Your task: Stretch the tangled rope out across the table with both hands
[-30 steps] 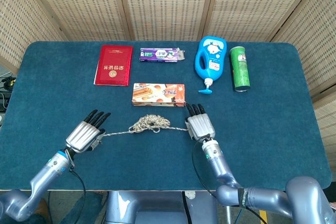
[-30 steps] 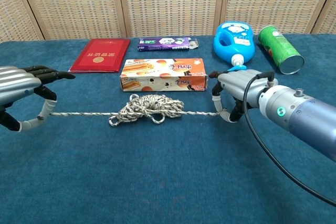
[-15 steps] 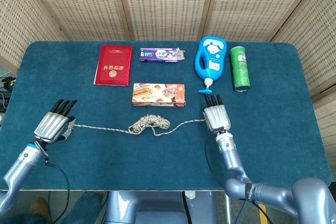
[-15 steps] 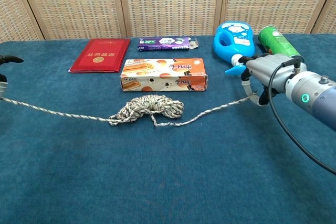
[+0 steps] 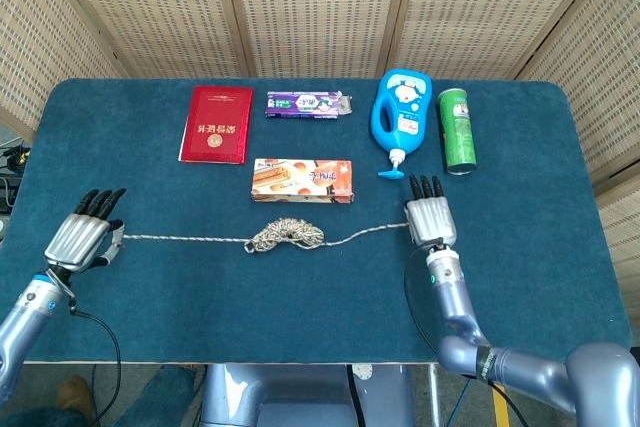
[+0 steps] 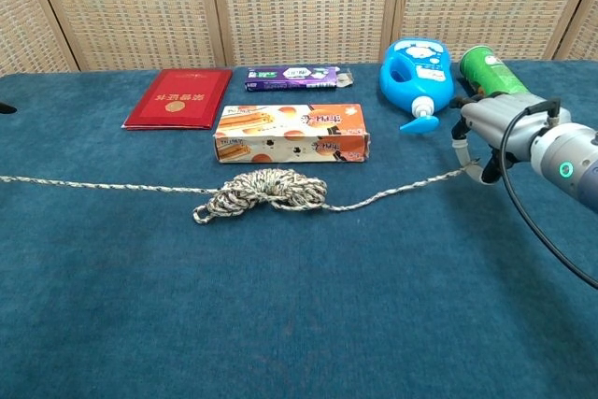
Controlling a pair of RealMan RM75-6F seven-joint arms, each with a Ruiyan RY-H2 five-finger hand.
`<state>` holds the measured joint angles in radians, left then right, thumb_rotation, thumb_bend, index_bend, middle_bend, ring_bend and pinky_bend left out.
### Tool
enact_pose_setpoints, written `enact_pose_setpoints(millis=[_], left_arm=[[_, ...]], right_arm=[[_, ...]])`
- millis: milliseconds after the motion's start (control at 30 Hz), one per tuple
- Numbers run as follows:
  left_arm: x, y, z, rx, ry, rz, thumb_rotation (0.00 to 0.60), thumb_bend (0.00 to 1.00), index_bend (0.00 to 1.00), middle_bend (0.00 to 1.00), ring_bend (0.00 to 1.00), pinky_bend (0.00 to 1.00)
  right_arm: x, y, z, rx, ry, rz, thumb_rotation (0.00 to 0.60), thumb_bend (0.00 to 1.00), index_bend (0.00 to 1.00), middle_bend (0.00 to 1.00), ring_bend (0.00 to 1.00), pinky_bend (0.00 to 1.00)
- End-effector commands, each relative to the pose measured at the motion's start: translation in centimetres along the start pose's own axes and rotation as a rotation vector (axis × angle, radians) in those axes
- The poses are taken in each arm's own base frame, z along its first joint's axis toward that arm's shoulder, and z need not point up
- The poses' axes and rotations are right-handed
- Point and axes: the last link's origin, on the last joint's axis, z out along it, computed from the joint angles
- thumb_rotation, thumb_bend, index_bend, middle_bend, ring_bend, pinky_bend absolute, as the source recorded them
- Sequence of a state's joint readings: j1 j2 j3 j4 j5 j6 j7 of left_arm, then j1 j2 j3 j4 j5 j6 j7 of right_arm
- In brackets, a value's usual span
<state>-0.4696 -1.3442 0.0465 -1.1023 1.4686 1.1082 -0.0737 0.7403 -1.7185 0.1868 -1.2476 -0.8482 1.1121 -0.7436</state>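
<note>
A speckled white rope (image 5: 286,234) (image 6: 266,192) lies across the blue table, still bunched in a tangle at its middle. My left hand (image 5: 82,240) pinches the rope's left end near the table's left edge; the chest view shows only a dark fingertip of it at the left border. My right hand (image 5: 430,219) (image 6: 492,127) pinches the rope's right end, just in front of the blue bottle. Both strands run fairly straight out from the tangle toward the hands.
Behind the tangle lies an orange snack box (image 5: 302,179) (image 6: 291,132). Further back are a red booklet (image 5: 216,123), a purple packet (image 5: 308,103), a blue bottle (image 5: 400,117) and a green can (image 5: 457,129) on its side, close to my right hand.
Both hands have moved outward, left hand further left and right hand further right, drawing more rope out of the tangle. The tangle looks about the same size and the strands are longer.
</note>
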Motion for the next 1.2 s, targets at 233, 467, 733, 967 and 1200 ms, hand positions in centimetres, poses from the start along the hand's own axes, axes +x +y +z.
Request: enact_pose_setpoints(millis=[233, 467, 733, 967, 1200], left_arm=[[0.6, -0.1, -0.8, -0.019, 0.033, -0.096, 0.6, 0.02, 0.0, 0.0, 0.0, 0.0], [3.7, -0.9, -3.8, -0.014, 0.173, -0.272, 0.6, 0.0, 0.0, 0.0, 0.0, 0.0], [6.3, 0.7, -7.6, 0.051, 0.331, -0.412, 0.6, 0.0, 0.0, 0.0, 0.0, 0.0], [5.4, 3.6, -11.1, 0.133, 0.322, -0.448, 0.6, 0.0, 0.0, 0.0, 0.0, 0.0], [4.1, 5.5, -13.0, 0.181, 0.33, -0.462, 0.6, 0.0, 0.0, 0.0, 0.0, 0.0]], right_arm=[[1.1, -0.4, -0.9, 0.034, 0.041, 0.085, 0.6, 0.06, 0.08, 0.0, 0.0, 0.0], [3.5, 1.4, -4.0, 0.09, 0.159, 0.218, 0.6, 0.0, 0.0, 0.0, 0.0, 0.0], [4.5, 5.3, -8.3, 0.139, 0.204, 0.317, 0.6, 0.0, 0.0, 0.0, 0.0, 0.0], [3.6, 7.5, -12.6, 0.124, 0.281, 0.361, 0.6, 0.0, 0.0, 0.0, 0.0, 0.0], [1.7, 8.4, -16.8, 0.078, 0.326, 0.344, 0.6, 0.0, 0.0, 0.0, 0.0, 0.0]])
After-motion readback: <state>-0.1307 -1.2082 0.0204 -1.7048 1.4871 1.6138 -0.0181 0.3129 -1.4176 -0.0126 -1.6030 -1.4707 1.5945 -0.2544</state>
